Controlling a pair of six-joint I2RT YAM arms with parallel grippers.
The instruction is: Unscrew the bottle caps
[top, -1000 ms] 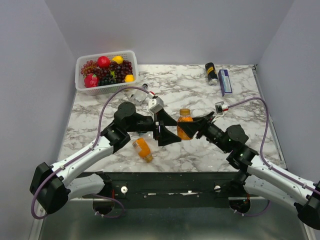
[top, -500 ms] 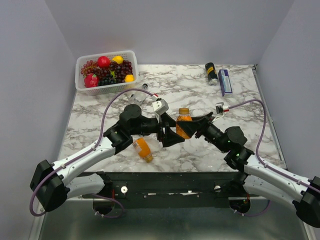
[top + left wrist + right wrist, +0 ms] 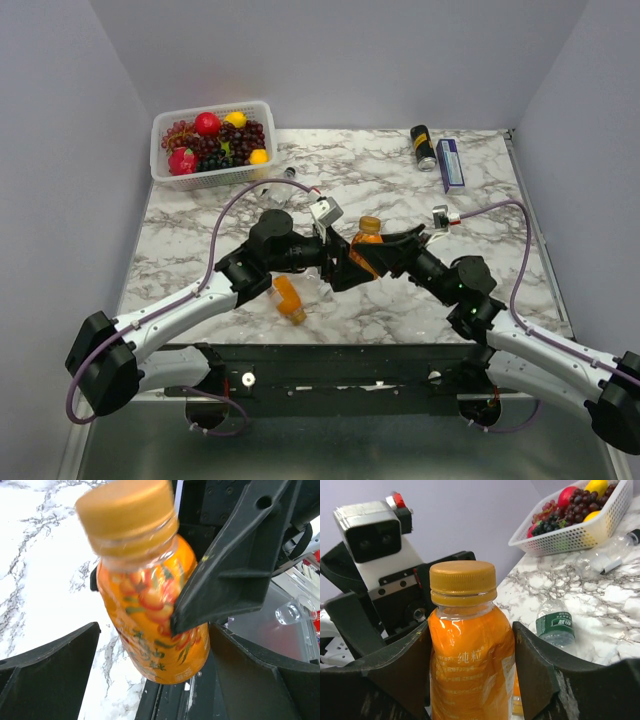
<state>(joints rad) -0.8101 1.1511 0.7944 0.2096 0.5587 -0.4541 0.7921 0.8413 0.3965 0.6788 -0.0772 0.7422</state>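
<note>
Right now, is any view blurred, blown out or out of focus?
Left wrist: the orange plastic screw cap is smeared, and the marble tabletop is blown out white. Right wrist: the small plastic orange-juice bottle is sharp, the black fingers slightly soft. Top external: even light, sharp.

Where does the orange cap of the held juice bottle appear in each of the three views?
Top external: cap at the centre, between the two arms.
Left wrist: cap at the top, left of centre, tilted.
Right wrist: cap left of centre, level.
Shared landmark: the orange bottle under it.
</note>
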